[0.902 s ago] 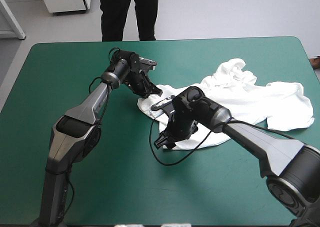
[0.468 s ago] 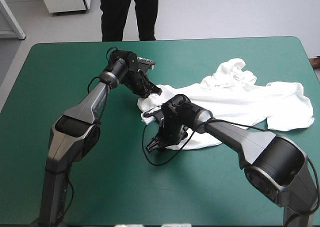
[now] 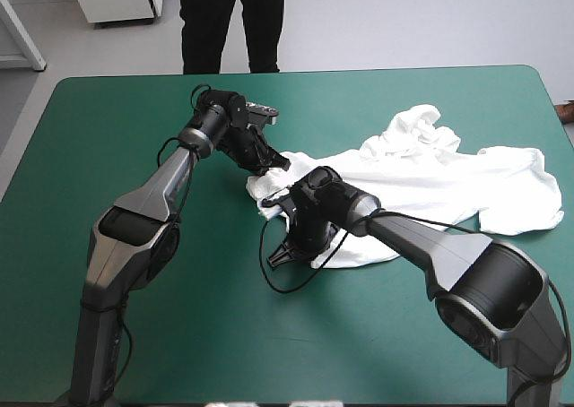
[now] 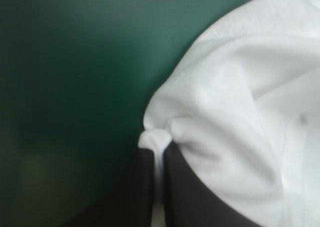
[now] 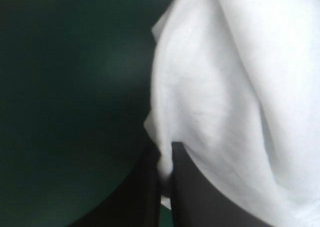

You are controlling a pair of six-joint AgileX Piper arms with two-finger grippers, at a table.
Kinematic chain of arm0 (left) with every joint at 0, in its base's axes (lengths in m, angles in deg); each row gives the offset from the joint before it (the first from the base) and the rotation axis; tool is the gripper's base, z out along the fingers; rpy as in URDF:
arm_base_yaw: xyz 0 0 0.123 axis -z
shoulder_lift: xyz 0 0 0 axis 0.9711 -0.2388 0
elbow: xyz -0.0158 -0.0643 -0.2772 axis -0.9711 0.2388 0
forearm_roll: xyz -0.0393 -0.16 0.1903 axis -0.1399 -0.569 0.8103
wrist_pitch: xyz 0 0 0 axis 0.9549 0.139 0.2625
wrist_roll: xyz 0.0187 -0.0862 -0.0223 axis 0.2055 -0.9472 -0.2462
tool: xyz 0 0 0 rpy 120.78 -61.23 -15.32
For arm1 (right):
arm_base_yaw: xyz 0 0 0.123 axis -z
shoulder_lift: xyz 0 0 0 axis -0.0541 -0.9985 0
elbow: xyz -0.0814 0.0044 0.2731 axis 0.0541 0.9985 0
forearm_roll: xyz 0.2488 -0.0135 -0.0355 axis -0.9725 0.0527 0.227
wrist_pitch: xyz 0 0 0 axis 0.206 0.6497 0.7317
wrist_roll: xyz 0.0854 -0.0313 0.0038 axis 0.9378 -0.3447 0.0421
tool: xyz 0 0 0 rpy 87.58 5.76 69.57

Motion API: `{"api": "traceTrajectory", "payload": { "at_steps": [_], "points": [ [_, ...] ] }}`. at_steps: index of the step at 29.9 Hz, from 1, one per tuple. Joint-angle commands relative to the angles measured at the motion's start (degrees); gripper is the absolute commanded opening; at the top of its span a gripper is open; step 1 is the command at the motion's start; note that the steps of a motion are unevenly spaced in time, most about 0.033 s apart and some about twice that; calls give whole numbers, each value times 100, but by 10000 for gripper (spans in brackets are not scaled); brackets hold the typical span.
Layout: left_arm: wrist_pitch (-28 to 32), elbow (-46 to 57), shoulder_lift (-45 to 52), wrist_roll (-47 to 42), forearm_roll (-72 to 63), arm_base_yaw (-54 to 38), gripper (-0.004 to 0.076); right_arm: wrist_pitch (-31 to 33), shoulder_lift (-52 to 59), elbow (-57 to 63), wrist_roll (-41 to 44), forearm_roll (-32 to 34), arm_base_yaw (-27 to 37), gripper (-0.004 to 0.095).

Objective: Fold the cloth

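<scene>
Both grippers are clamped on cloth. In the left wrist view, the left gripper (image 4: 159,148) has its black fingers (image 4: 135,197) drawn all but together, with a small bunched fold of the white T-shirt (image 4: 240,112) pinched at their tips. The right gripper (image 5: 165,159) is in the same condition: fingers (image 5: 200,197) nearly meeting, a thin edge of the T-shirt (image 5: 225,87) caught between them, and the rest spreading ahead and to one side. In the high view, the left gripper (image 3: 276,162) holds the garment's far-left corner and the right gripper (image 3: 283,250) holds its near-left edge, the two close together. The T-shirt (image 3: 430,178) lies wrinkled and partly spread on the right half of the table's teal-green cover (image 3: 134,129). One bunched portion sits toward the far edge and a flatter portion reaches toward the right edge. Against the earliest picture, the right arm has swung leftward and the cloth's near-left edge has been gathered in under it. Against the picture just before, the right gripper sits about as far from the near edge. The left gripper's position matches the earlier pictures.
</scene>
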Motion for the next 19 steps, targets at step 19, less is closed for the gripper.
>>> {"api": "traceTrajectory", "payload": {
  "at_steps": [19],
  "points": [
    [-239,-62,2150,-47,-110,-15,-10,963,2928,118,521,2131,-13,-17]
  ]
}}
